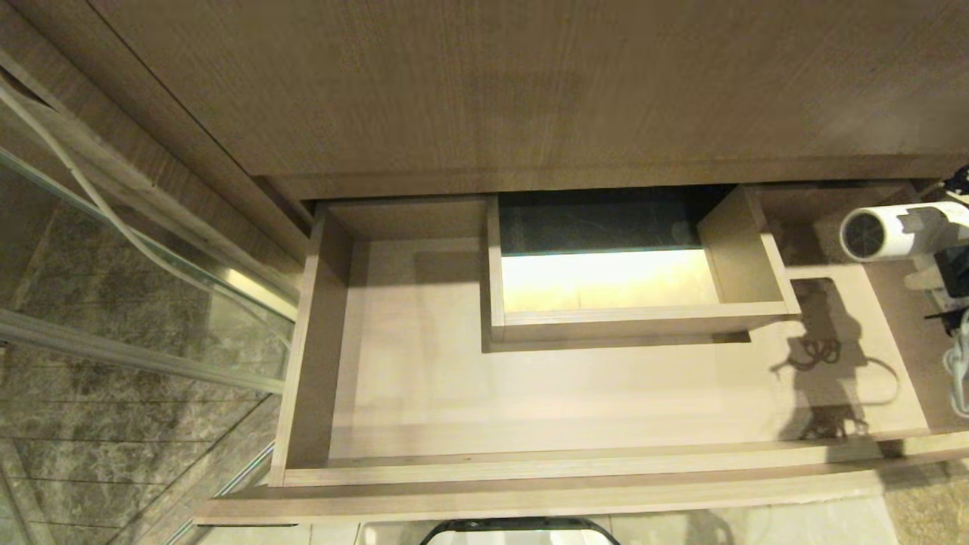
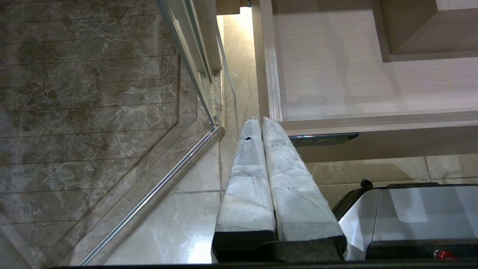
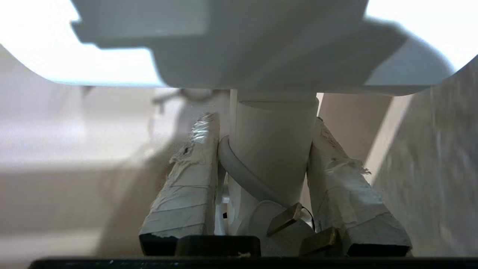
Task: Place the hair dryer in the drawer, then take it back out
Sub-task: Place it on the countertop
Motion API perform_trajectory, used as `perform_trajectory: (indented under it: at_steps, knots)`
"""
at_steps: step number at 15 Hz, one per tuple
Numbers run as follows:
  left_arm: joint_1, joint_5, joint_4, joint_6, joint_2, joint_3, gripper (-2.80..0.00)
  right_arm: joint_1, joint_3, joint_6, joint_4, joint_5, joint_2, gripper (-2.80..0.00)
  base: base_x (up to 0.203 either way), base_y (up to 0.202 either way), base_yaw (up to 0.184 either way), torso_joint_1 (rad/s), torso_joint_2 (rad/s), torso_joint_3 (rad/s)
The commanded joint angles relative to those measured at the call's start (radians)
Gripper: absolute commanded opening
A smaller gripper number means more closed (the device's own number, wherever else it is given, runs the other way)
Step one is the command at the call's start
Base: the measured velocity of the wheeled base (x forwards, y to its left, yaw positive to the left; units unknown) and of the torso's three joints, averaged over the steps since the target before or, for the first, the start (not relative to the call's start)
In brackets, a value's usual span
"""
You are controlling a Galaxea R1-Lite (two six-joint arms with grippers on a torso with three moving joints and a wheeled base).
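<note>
Dryer (image 1: 893, 231) hangs clamped by its handle in the right pincer (image 3: 267, 149), above the open drawer's (image 1: 530, 473) right end. Whether it is going in or coming out, I cannot tell. Left pincer (image 2: 261, 123) parked, clenched empty.

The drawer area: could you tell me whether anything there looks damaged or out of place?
Nothing is spilled or broken. The drawer stands open with a bare floor, and the hair dryer hangs above its right end in the right gripper. The only wear is frayed, torn tape on that gripper's fingers.
</note>
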Motion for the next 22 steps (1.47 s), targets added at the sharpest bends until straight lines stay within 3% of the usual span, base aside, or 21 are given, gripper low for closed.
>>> perform_trajectory:
  at_steps: [1,5,9,14,22]
  knots:
    - [0.000,0.000,0.000,0.000,0.000,0.002,-2.80,-0.010,0.070,-0.019,0.025,0.006,-0.201,-2.80,0.000,0.000,0.000,0.000,0.00,0.000]
    - [0.000,0.000,0.000,0.000,0.000,0.000,-2.80,-0.005,0.112,-0.033,0.019,0.005,-0.454,-2.80,0.000,0.000,0.000,0.000,0.00,0.000]
    - [0.000,0.000,0.000,0.000,0.000,0.002,-2.80,-0.005,0.278,-0.081,0.001,0.003,-0.684,-2.80,0.000,0.000,0.000,0.000,0.00,0.000]
    - [0.000,0.000,0.000,0.000,0.000,0.000,-2.80,-0.010,0.308,-0.093,-0.144,0.003,-0.783,-2.80,0.000,0.000,0.000,0.100,-0.18,-0.067]
    - [0.000,0.000,0.000,0.000,0.000,0.000,-2.80,-0.015,0.310,-0.093,-0.240,0.003,-0.879,-2.80,0.000,0.000,0.000,0.191,-0.47,-0.208]
